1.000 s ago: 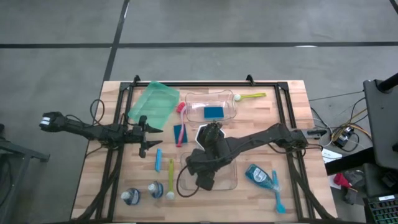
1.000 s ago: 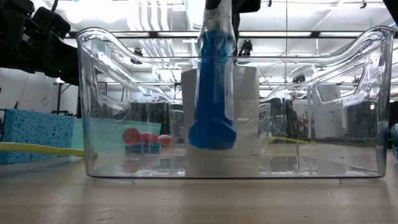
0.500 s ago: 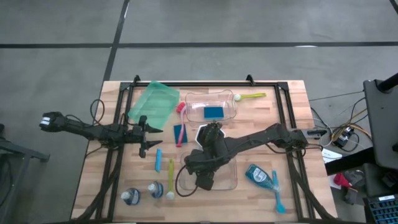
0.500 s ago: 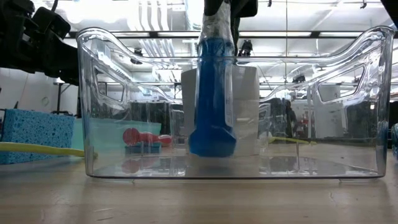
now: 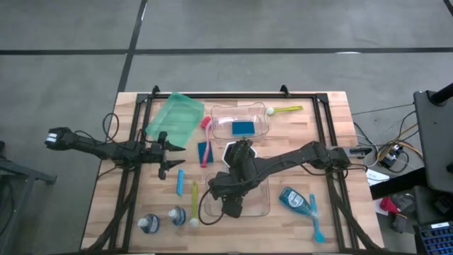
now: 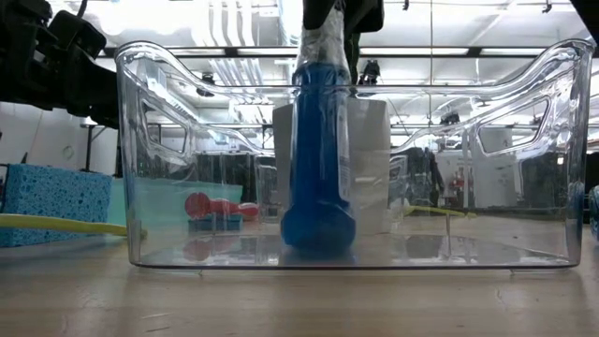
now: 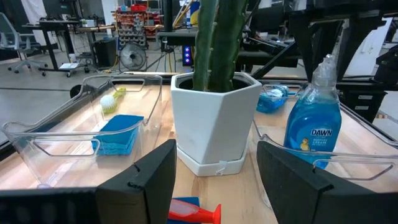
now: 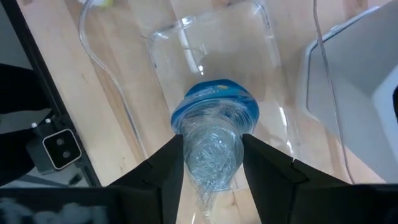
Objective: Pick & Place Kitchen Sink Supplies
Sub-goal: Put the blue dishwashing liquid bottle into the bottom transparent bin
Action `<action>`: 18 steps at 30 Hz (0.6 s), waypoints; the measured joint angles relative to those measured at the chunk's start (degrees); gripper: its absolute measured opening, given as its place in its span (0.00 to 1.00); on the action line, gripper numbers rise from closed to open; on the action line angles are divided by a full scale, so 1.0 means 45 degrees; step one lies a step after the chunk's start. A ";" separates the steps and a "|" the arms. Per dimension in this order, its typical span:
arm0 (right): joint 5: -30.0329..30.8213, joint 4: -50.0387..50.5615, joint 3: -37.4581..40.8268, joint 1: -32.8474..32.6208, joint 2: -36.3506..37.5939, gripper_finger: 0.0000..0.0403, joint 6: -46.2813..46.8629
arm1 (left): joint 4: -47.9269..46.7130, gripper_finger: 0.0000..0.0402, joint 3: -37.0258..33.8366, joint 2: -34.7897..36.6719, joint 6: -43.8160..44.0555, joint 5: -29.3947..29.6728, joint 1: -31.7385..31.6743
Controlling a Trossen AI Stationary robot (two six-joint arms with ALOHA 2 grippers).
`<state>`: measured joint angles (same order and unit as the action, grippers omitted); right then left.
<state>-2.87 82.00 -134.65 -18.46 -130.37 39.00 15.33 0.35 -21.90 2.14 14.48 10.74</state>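
1. At the table's left side, the left gripper [image 5: 167,150] hangs over the wood beside the green tray [image 5: 173,117]; its fingers [image 7: 143,180] stand spread, with nothing between them.
2. Near that gripper lie a blue sponge [image 5: 204,151] and a pink brush [image 5: 207,134], and just past them a blue sponge on its edge and a yellow brush [image 5: 195,200]; none touches the gripper.
3. Along the near left edge stand two small bottles [image 5: 161,220], well apart from either arm.
4. At the middle, the white hexagonal pot [image 7: 214,121] stands between the two clear bins; the far bin [image 5: 241,120] holds a third blue sponge [image 5: 243,127], and a green brush [image 5: 283,110] lies just beside that bin.
5. Over the near bin [image 6: 168,150], the right gripper [image 8: 208,155] points down with the dish-soap bottle [image 6: 318,159] between its fingers [image 8: 168,171].
6. The bottle stands upright inside the near bin, neck up in the gripper, base at or just above the bin floor; contact cannot be told. The fingers flank the neck closely, but I cannot tell if they still press it.
7. At the right side, another soap bottle [image 5: 292,198] lies on the wood next to a long blue brush [image 5: 315,219], apart from the right arm.
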 joint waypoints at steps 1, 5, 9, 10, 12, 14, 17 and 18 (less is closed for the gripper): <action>-0.0003 -0.0024 0.0000 -0.0001 0.0001 0.38 0.0000 | 0.0000 0.54 -0.0003 0.0002 0.0000 0.0000 0.0000; -0.0264 -0.0021 0.0002 0.0000 0.0030 0.40 0.0101 | 0.0000 0.54 -0.0003 0.0002 -0.0002 0.0000 -0.0001; -0.0441 -0.0020 -0.0058 -0.0005 0.0056 0.43 0.0047 | 0.0000 0.54 0.0000 0.0001 0.0002 0.0000 -0.0002; -0.0451 -0.0015 -0.0058 -0.0005 0.0075 0.44 0.0049 | 0.0000 0.54 0.0000 0.0002 0.0001 -0.0002 -0.0005; -0.0487 -0.0015 -0.0063 -0.0005 0.0096 0.47 0.0050 | 0.0000 0.54 -0.0002 -0.0002 0.0003 0.0000 -0.0005; -0.0618 0.0009 -0.0063 -0.0005 0.0124 0.50 0.0088 | 0.0000 0.54 -0.0003 0.0002 0.0003 0.0000 -0.0005; -0.1255 0.0033 -0.0063 -0.0005 0.0300 0.53 0.0144 | 0.0000 0.54 -0.0003 0.0002 0.0003 0.0000 0.0000; -0.1430 0.0041 -0.0063 -0.0023 0.0391 0.54 0.0167 | 0.0000 0.54 -0.0001 0.0001 0.0001 0.0000 0.0000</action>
<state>-9.31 82.19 -134.93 -18.56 -128.61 39.75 15.33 0.34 -21.90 2.15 14.48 10.74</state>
